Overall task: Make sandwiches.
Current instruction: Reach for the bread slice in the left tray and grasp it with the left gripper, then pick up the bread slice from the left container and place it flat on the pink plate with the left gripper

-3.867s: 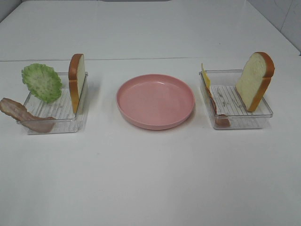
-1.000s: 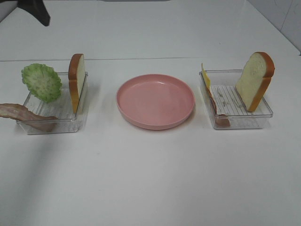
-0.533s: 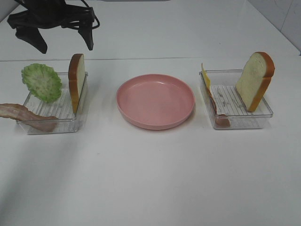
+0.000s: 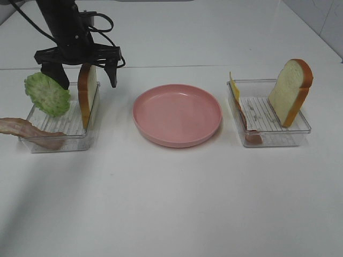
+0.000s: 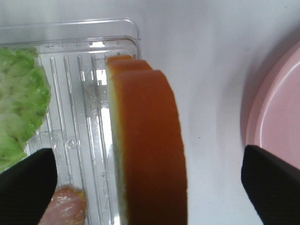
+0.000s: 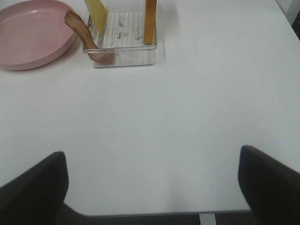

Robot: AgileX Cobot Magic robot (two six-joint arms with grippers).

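The left tool (image 4: 80, 76) stood spread wide astride one upright bread slice (image 4: 88, 93), one lettuce leaf (image 4: 47, 95) just beside its finger, while the right tool (image 6: 150, 187), equally spread and empty, faced the second bread slice (image 6: 150, 21) well ahead.

Left tool (image 4: 80, 80) jaws wide, astride upright bread slice (image 4: 87, 96). Lettuce (image 4: 47, 95) crowds the slot on the slice's outer side. Inner side: bare surface (image 4: 171, 198) between tray (image 4: 59, 140) and pink plate (image 4: 177, 114), passable.
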